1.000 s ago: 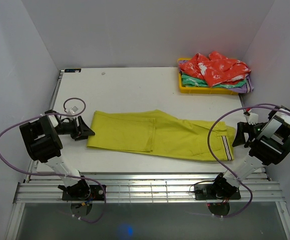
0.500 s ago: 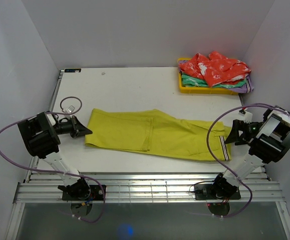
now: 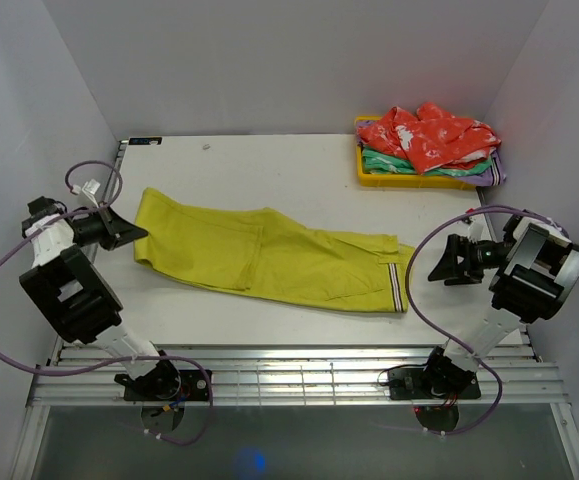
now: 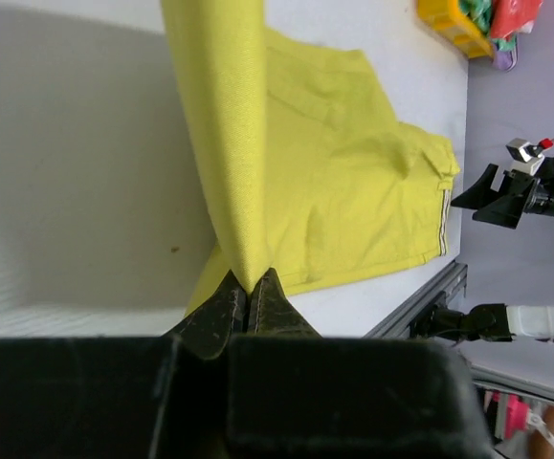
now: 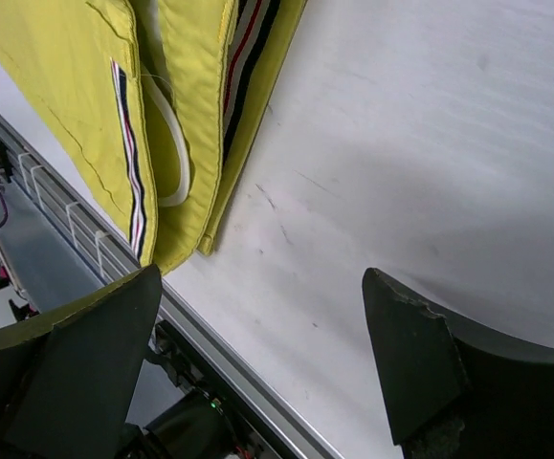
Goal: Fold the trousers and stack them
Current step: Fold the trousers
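Because the mustard yellow-green cloth trousers [image 3: 269,255] are soft, light and limp, they will likely sag wherever they are lifted, so the firm sewn edges look like the best places to pinch: the leg hems [image 3: 149,225] and the striped waistband [image 3: 397,290]. They are stretched slantwise across the middle of the white table [image 3: 269,170], hems lifted off it to the left, waistband to the right near the front edge. The left gripper [image 3: 137,233] is clamped tight on the hem end, and in the left wrist view the cloth rises as a taut ridge from its closed tips. The right gripper [image 3: 441,268] stands wide apart and holds nothing, just beside the waistband but clear of it. The waistband lies near the slotted metal rail [image 3: 289,380] at the front, where loose cloth could slip over. Bare tabletop behind the trousers leaves room for folding. The yellow plastic tray [image 3: 361,172] of red and green garments [image 3: 424,135] sits well apart in the far right corner.
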`<action>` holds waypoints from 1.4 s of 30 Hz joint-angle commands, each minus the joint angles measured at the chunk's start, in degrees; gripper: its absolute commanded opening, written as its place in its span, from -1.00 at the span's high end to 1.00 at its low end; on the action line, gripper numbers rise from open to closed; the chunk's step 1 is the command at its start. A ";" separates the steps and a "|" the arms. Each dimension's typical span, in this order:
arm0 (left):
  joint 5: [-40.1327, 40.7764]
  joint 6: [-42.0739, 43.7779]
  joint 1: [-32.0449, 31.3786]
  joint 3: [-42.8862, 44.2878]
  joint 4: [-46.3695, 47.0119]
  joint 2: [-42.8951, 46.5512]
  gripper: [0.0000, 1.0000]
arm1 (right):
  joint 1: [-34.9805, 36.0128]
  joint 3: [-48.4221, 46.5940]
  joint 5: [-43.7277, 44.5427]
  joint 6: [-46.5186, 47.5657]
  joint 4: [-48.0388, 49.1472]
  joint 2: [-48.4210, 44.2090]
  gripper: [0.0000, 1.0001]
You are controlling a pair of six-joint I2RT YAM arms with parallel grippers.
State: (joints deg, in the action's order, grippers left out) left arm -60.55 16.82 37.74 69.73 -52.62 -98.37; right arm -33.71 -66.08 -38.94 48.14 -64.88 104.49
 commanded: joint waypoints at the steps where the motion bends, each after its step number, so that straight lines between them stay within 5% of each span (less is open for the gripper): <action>1: -6.24 -2.66 -1.08 7.51 -3.54 6.87 1.00 | 4.60 2.36 -7.02 -2.70 2.64 -2.53 -0.82; 9: -11.43 -15.65 -9.42 13.67 -3.29 11.70 1.00 | 12.79 8.16 -13.79 -11.13 13.19 -2.45 -0.82; 15: -6.07 -31.01 -21.02 10.35 10.39 16.80 1.00 | 18.42 8.52 -18.89 -16.67 18.37 -0.07 -0.81; 22: 2.89 -39.49 -35.07 8.40 19.22 17.60 1.00 | 23.86 11.33 -16.71 -26.86 29.27 -0.16 -0.95; 26: 7.20 -45.45 -42.82 7.35 24.13 16.55 1.00 | 25.36 11.24 -15.11 -29.50 32.27 1.07 0.17; 29: 9.84 -48.19 -48.62 7.08 27.74 15.40 1.00 | 26.24 10.98 -15.55 -30.73 32.89 1.16 0.72; 42: 18.45 -55.58 -68.75 6.29 41.81 3.37 1.00 | 26.77 11.77 -18.45 -31.88 33.42 1.25 0.85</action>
State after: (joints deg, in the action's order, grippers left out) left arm -43.70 -35.83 -28.67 75.24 -16.36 -94.06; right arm -7.42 -54.81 -54.46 16.86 -32.75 105.54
